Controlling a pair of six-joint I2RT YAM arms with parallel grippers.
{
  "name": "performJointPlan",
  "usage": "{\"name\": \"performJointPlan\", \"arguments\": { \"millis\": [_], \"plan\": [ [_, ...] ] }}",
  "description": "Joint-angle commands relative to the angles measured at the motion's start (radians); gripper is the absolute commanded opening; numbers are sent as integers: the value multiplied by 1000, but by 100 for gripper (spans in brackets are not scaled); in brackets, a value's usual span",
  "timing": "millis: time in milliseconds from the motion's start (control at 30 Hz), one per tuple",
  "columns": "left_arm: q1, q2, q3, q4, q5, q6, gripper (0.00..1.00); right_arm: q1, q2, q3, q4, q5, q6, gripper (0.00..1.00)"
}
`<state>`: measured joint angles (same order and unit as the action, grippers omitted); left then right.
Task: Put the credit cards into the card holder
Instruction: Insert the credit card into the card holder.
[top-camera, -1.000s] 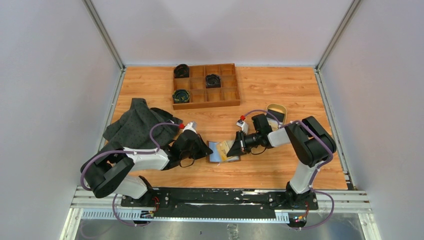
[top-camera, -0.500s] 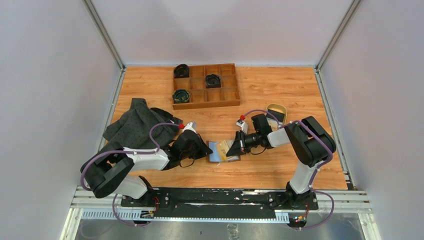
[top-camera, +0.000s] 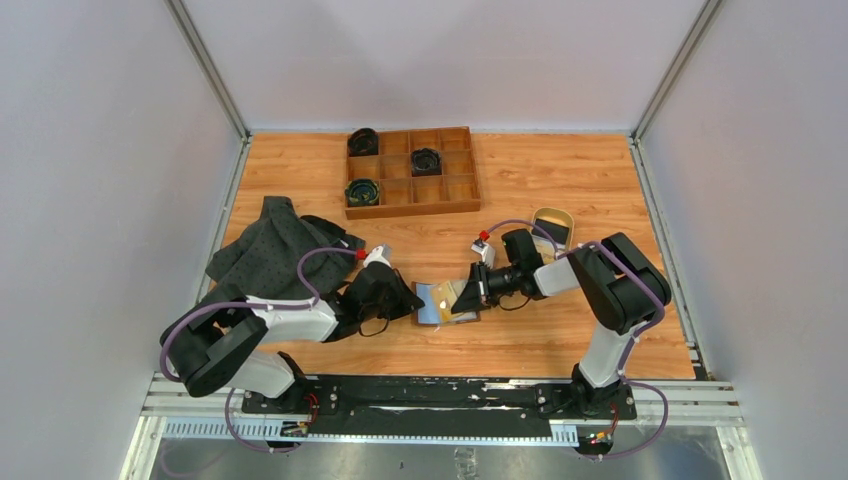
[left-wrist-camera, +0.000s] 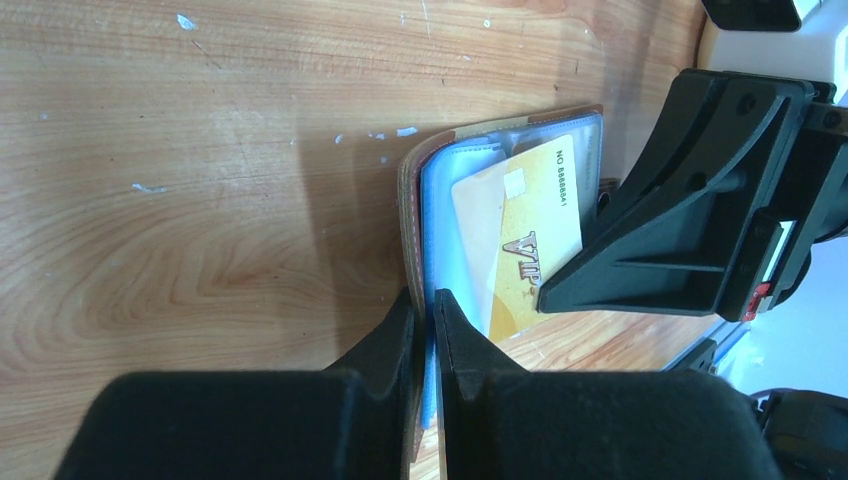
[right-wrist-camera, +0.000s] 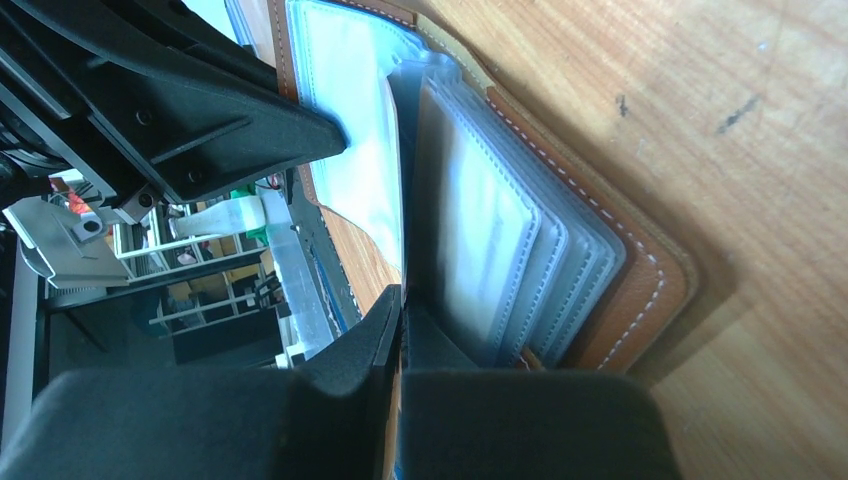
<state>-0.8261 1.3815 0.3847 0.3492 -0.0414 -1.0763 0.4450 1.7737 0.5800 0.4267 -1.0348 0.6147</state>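
The brown leather card holder (top-camera: 440, 303) lies open on the wooden surface (top-camera: 560, 180), towards the middle of the near edge, with its pale blue sleeves facing up. The left fingers (left-wrist-camera: 408, 312) are pinched almost together on the holder's left edge, with cover and sleeve between them. A gold VIP credit card (left-wrist-camera: 520, 235) lies on the top sleeve. The right fingers (left-wrist-camera: 560, 285) are fully closed, their tips touching that card's edge; whether they grip it cannot be told.
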Motion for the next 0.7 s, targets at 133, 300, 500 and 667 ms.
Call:
{"name": "performJointPlan", "arguments": {
  "millis": [133, 300, 500, 667],
  "plan": [
    [-15, -25, -24, 10, -54, -21, 6, 32, -37, -26, -38, 45, -16, 0],
    [-15, -29, -36, 29, -64, -37, 6, 30, -76, -43, -75, 79, -24, 0],
    [-15, -30, -41, 38, -63, -41, 6, 31, -95, -46, -108, 120, -5, 0],
    [-15, -23, -39, 43, -53, -45, 6, 31, -100, -56, -79, 153, 37, 0]
  ]
}}
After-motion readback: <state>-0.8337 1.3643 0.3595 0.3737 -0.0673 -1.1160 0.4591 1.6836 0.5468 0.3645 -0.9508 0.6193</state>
